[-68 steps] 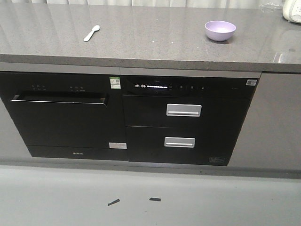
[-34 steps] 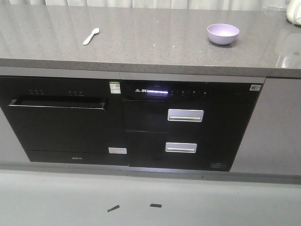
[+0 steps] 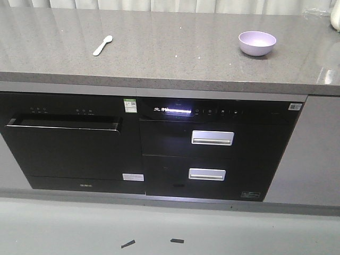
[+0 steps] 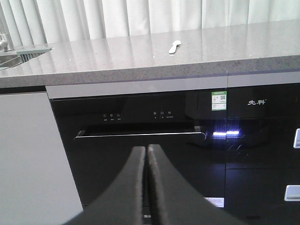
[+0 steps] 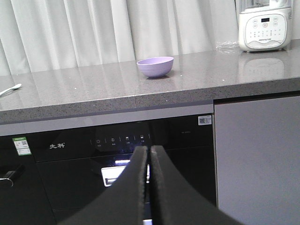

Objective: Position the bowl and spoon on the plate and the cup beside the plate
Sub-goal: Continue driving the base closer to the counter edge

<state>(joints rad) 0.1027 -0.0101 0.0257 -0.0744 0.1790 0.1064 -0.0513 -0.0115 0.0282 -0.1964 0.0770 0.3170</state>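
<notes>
Lower in the front view than a second ago: countertop (image 3: pixel 170 58), with bowl (image 3: pixel 257 43) on its far right and spoon (image 3: pixel 102 45) on its far left. Pressed closed and empty: left gripper (image 4: pixel 146 149) and right gripper (image 5: pixel 149 149), facing the black appliances (image 3: pixel 149 143).

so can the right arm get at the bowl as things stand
Probably yes, but not without moving up and in: the right gripper hangs shut, low in front of the counter edge, while the bowl sits alone on top with nothing around it.
</notes>
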